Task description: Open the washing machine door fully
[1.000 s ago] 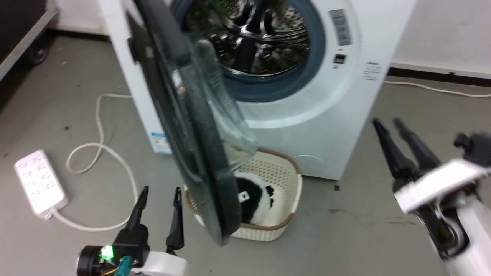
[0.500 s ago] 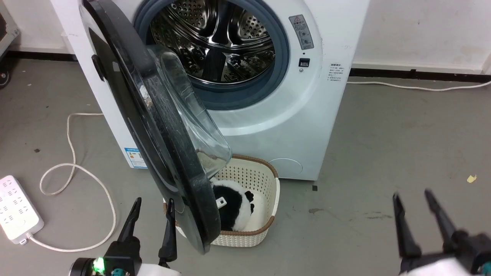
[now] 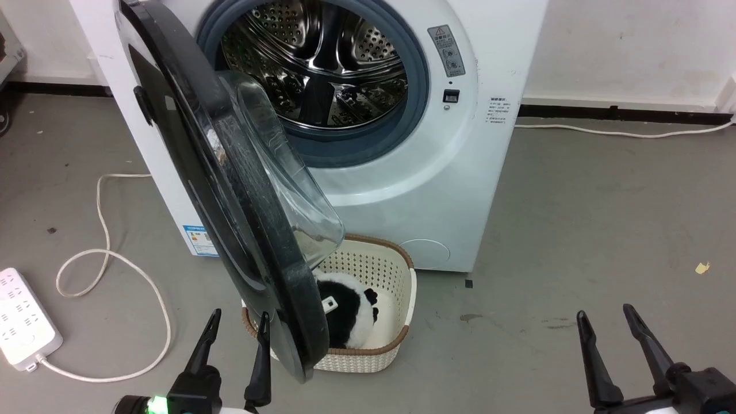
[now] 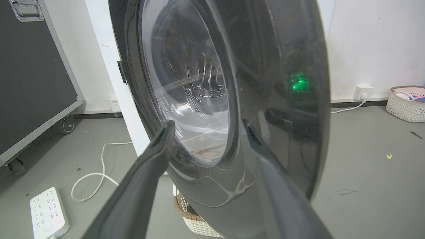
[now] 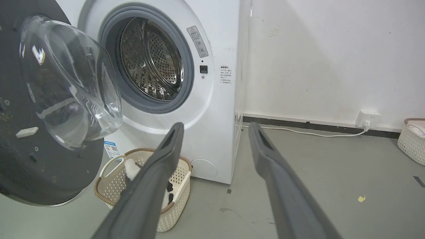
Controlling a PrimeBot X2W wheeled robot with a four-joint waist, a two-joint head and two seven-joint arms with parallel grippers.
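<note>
While the left end effector [image 3: 240, 316] hovers with its fingers spread and empty just beside the lower free edge of the washing machine door [image 3: 230, 190], on the door's outer side, I cannot tell whether its nearer finger touches the rim; the right end effector [image 3: 604, 313], likewise spread and holding nothing, sits well apart from the door on its inner side. The door stands roughly edge-on to the robot, about half swung, hinged on the left of the washing machine [image 3: 460, 190] behind it, so the drum [image 3: 322, 69] and grey gasket [image 3: 368, 152] are bared past it. It looks like a stiff, fairly heavy disc that will only turn about its hinge; its glossy black face should be slippery, and the bulging glass bowl [image 3: 287, 184] is the part to keep off. The thick rim at the free edge, farthest from the hinge, seems the best hold, giving most leverage. Under the door sits a cream basket [image 3: 379, 267] with a black-and-white plush toy [image 3: 345, 313], close enough that the rim could brush it. Beyond the door's outer side a power strip [image 3: 23, 322] and its looped cable [image 3: 170, 339] lie on the grey floor [image 3: 575, 201], with a black wheeled case [image 4: 33, 66] farther off; a white wall [image 3: 621, 46] rises behind
</note>
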